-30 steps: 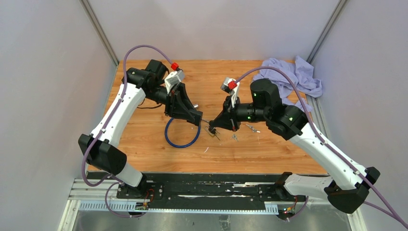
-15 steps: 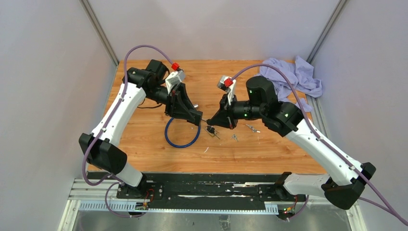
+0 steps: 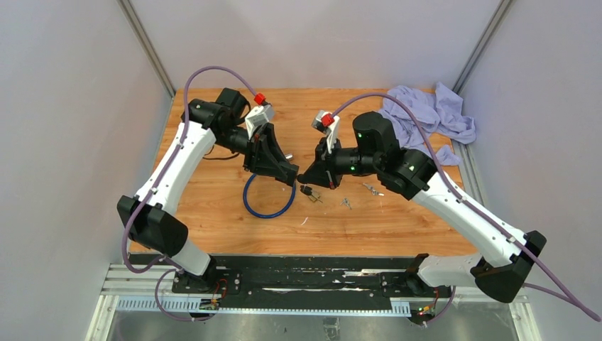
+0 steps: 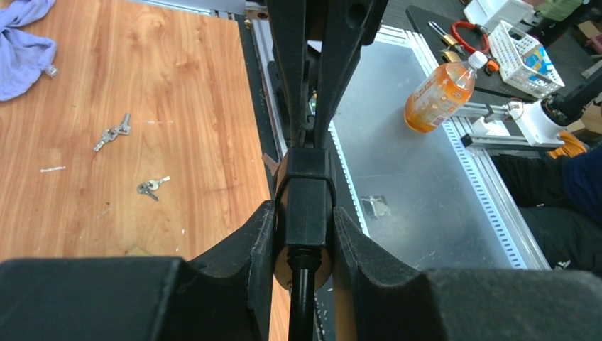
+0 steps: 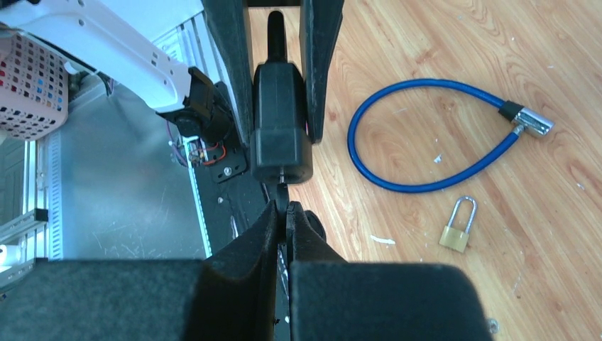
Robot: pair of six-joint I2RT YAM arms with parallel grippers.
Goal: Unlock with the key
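Observation:
My left gripper is shut on a black padlock, holding it above the table. My right gripper is shut on a thin black-headed key. The key's tip meets the end face of the lock body. In the top view the two grippers meet tip to tip, left gripper against right gripper. A blue cable lock lies looped on the wood, and its two ends are joined at its silver head.
A small brass padlock lies on the wood below the grippers. Two loose key bunches lie to the right of it. A crumpled lilac cloth fills the back right corner. Off the table stands an orange bottle.
My right arm has swung left and brought the key up to the lock body in my left gripper. The left arm has not moved.

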